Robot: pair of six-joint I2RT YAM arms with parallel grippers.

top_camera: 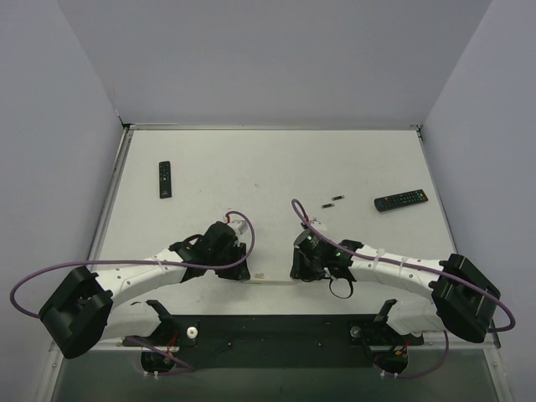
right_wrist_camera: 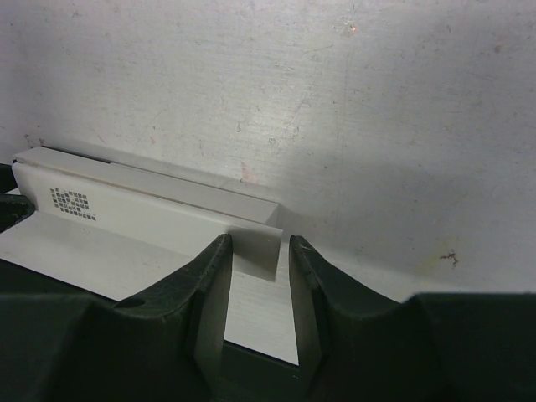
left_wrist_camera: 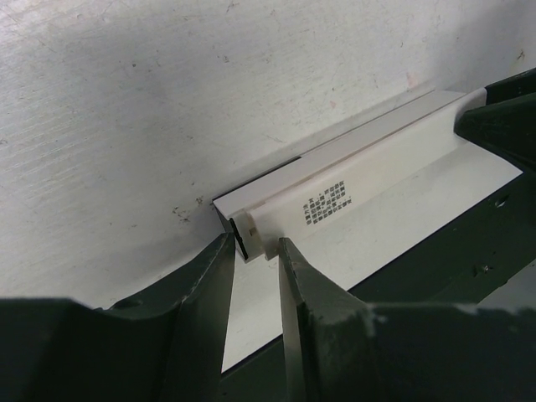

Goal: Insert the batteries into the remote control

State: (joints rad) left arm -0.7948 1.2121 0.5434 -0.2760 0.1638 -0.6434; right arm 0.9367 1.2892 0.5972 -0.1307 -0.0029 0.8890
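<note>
- Two batteries (top_camera: pixel 338 198): lying on counter (top_camera: pixel 251 167), near a dark remote (top_camera: pixel 400 200), untouched by either arm;
- Left pincer (left_wrist_camera: pixel 251 251): jaws narrowly parted astride one end of white bar (left_wrist_camera: pixel 377 159); grip cannot be told;
- Right pincer (right_wrist_camera: pixel 255 247): likewise at the other end.
</note>
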